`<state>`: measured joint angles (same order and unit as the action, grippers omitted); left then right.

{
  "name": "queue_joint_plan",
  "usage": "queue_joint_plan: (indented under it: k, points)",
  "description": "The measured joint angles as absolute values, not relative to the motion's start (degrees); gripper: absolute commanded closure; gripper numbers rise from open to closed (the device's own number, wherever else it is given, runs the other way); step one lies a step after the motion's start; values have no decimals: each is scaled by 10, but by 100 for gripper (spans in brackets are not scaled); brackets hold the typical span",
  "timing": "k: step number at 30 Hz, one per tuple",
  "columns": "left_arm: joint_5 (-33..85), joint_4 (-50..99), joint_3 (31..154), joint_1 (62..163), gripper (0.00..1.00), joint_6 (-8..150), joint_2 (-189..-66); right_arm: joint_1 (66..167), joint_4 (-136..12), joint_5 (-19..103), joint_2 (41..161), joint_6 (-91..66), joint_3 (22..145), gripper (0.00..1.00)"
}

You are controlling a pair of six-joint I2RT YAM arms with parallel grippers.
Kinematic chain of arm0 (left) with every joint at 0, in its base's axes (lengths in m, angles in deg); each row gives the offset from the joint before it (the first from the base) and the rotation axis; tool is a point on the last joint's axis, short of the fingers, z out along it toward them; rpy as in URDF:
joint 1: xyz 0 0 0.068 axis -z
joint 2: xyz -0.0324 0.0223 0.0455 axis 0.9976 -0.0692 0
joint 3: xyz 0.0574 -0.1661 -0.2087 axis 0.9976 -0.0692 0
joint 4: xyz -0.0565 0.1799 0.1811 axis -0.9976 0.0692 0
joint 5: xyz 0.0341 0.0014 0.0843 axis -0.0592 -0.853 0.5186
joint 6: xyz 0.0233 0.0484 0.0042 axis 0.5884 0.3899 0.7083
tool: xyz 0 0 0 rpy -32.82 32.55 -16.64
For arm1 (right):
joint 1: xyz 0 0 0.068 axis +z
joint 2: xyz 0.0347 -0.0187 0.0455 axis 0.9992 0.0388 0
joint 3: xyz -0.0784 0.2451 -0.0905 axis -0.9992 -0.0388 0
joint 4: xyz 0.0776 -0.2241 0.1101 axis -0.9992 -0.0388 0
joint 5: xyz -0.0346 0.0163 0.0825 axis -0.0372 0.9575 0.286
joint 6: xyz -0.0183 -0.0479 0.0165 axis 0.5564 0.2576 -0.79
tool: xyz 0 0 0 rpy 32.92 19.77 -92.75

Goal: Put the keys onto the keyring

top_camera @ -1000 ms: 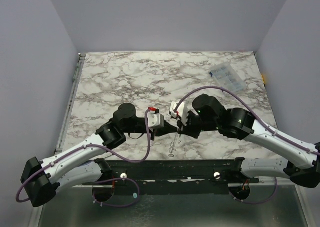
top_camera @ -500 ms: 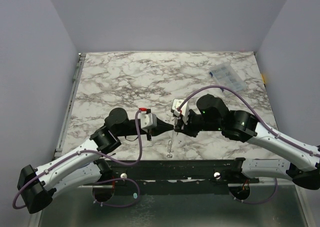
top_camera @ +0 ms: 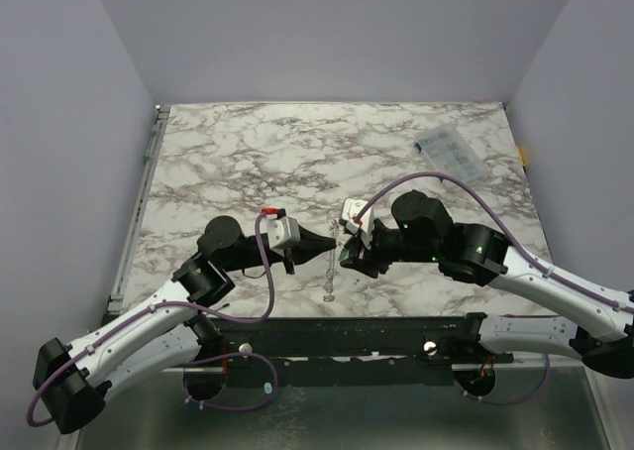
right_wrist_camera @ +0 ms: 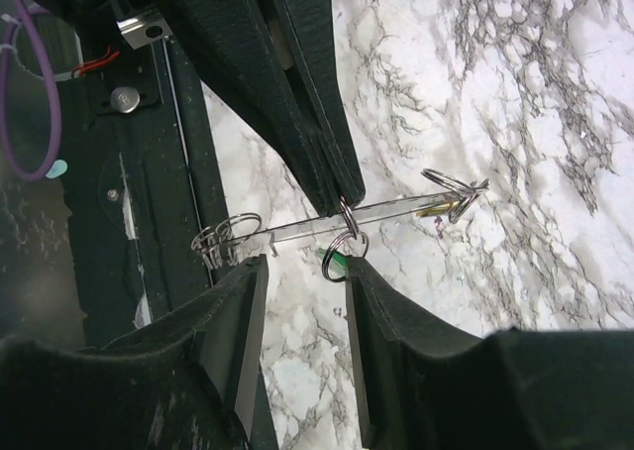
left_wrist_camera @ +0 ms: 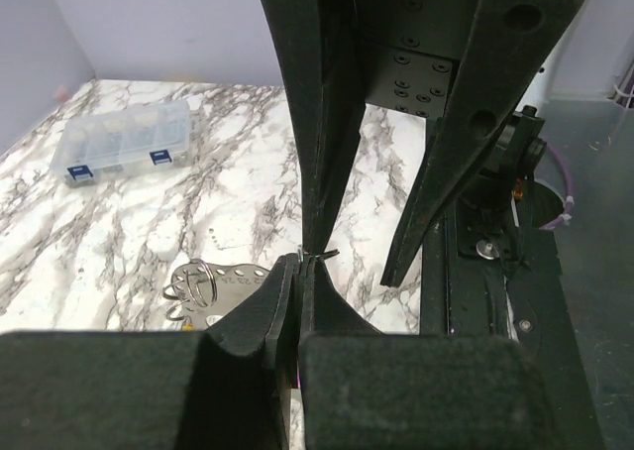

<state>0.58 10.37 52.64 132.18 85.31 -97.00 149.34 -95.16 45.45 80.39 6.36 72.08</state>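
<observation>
The keyring (right_wrist_camera: 396,210) is pinched by the left tool (right_wrist_camera: 347,197), whose fingers are clenched flat together on one of its small rings. The whole length is thereby hung clear of the worktop (top_camera: 248,163), between the two arms. This grip is judged to have been chosen so that the stiff length is steadied and presented sideways to the right tool (right_wrist_camera: 304,267).

The right tool is released. Its fingers are parted, one on each side of the green key (right_wrist_camera: 332,262), and no contact with that key can be made out in the wrist view. The green key is seen dangling at a small ring just below the tip of the left tool. Whether it is fully threaded there or only caught cannot be told.

Further out, at one end of the thin pale length, the yellow key (right_wrist_camera: 441,210) is seen close against another ring, and its threading cannot be confirmed either. At the opposite end a cluster of bare rings is carried. Well apart, toward the far right of the worktop, a clear plastic box (top_camera: 451,153) lies uninvolved.

The step in hand is judged to be the seating of the green key. For this, a closing of the right tool on the key's head would be called for, with the left grip unchanged.
</observation>
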Motion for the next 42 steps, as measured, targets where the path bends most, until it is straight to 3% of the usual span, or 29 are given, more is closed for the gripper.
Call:
queue_joint_plan:
  k: [19,28,42]
  points:
    - [5,78,520,1306,100,824,-963,1493,-904,421,793,64,704,63]
    - [5,74,516,1303,100,818,-961,1493,-882,410,795,69,703,77]
    - [5,74,515,1298,100,814,-959,1494,-873,409,808,69,698,75]
